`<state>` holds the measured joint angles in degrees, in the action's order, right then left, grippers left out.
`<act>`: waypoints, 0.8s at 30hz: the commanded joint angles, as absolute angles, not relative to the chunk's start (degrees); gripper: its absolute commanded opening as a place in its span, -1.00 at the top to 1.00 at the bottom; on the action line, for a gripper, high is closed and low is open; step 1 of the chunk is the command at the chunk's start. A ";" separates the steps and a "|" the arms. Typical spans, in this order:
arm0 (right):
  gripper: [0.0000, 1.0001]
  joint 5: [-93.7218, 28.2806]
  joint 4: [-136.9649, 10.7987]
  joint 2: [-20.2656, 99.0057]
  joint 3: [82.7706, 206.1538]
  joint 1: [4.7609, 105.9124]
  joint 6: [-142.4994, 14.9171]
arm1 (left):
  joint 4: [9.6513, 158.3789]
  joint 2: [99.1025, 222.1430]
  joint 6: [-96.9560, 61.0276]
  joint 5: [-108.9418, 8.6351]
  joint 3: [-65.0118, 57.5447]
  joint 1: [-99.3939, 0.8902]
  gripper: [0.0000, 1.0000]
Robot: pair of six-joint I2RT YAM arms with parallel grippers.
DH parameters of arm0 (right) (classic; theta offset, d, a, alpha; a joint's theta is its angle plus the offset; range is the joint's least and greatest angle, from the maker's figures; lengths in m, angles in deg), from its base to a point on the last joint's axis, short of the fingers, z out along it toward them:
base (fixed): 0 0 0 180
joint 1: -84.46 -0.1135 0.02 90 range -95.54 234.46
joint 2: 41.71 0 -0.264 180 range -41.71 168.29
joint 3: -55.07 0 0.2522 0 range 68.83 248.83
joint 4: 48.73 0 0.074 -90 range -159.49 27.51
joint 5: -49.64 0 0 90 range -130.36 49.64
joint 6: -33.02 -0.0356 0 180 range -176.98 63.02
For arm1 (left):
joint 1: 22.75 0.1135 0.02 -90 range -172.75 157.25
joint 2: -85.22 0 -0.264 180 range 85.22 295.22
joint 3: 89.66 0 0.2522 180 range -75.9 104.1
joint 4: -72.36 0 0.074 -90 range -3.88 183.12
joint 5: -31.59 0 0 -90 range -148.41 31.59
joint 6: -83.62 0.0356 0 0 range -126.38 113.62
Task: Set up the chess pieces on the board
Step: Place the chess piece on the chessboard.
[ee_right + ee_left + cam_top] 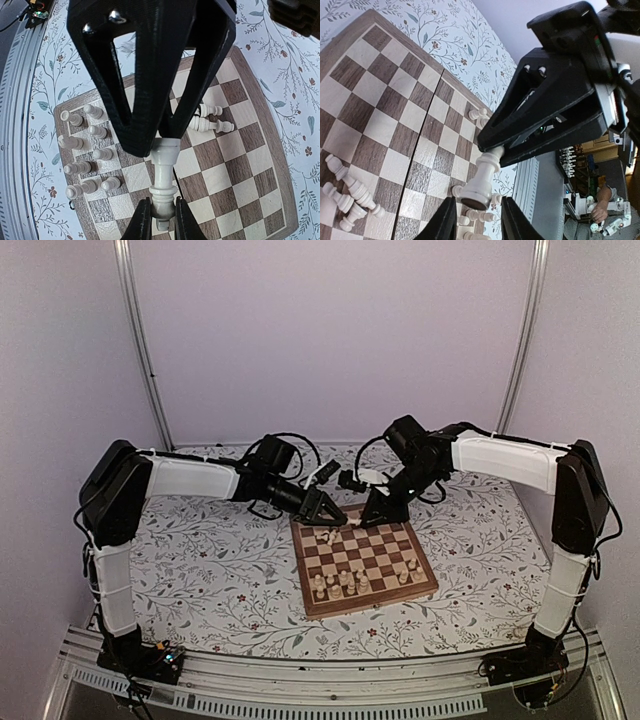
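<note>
Presently, a tall piece (482, 175) of pale wood is held in the air above the far part of the board (385, 540), where the two arms meet tip to tip. Its head is gripped by the right tool (161, 220), whose fingers are closed tightly on it. Its dark-bottomed base is flanked by the fingers of the left tool (478, 220). These are parted, and in the left wrist view a gap can be seen between the base and one finger. The tall piece is tilted, with neither end touching the board.

On the near side of the board, a cluster of standing pieces (340, 583) is gathered in rough rows, mostly toward the left corner. A few more are seen upright near the right edge. Close to the far left corner, some toppled pieces (210, 120) are lying on their sides, just beside one another. The board is laid on the floral-patterned bench (200, 570), turned slightly askew to the bench's near edge.
</note>
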<state>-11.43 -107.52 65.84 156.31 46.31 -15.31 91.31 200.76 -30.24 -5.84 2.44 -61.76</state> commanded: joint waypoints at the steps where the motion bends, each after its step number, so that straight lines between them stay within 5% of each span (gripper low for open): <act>1: 0.93 -9.70 -107.85 64.93 158.14 45.91 -14.88 | 90.07 202.17 -30.50 -4.07 2.74 -62.49 0.36; 24: 0.90 -8.37 -107.40 67.24 158.91 45.43 -14.96 | 87.08 202.46 -32.51 -0.48 2.01 -62.57 0.56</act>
<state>-9.62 -107.57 66.03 157.38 45.83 -15.33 88.88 201.99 -32.38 -2.17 2.44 -61.97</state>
